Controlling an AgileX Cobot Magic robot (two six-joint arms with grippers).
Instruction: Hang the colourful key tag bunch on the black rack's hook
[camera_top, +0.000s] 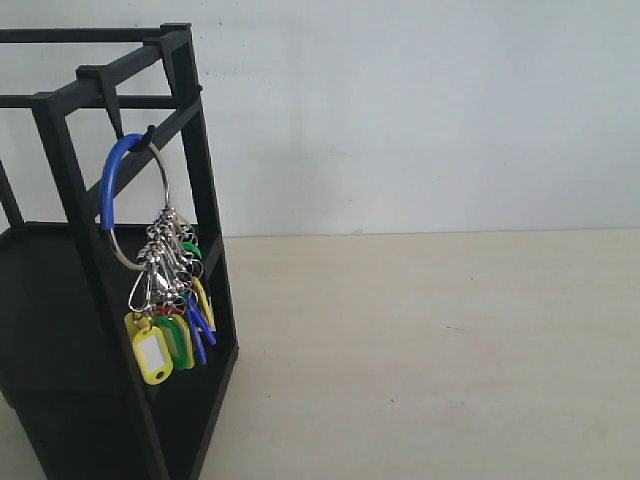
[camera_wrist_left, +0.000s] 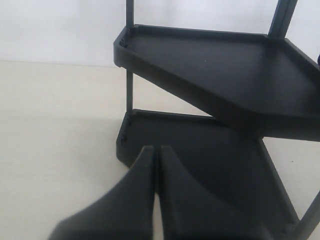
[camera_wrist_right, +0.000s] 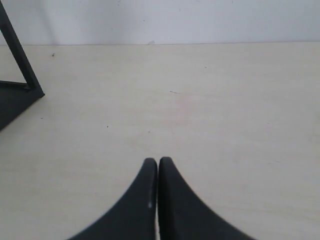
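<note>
The colourful key tag bunch (camera_top: 165, 290) hangs by its silver ring and blue sleeve (camera_top: 113, 178) from the thin black hook (camera_top: 143, 137) on the black rack (camera_top: 62, 150), its clips and yellow, green and blue tags dangling below. No gripper shows in the exterior view. In the left wrist view my left gripper (camera_wrist_left: 157, 150) is shut on nothing, close to the black rack's lower shelf (camera_wrist_left: 210, 150). My right gripper (camera_wrist_right: 158, 161) is shut and empty over bare tabletop, with a corner of the black rack (camera_wrist_right: 15, 95) off to one side.
The pale wooden tabletop (camera_top: 430, 350) spreads to the right of the rack, with a white wall (camera_top: 420, 110) behind. The rack's upper shelf (camera_wrist_left: 215, 70) juts out above the lower one in the left wrist view.
</note>
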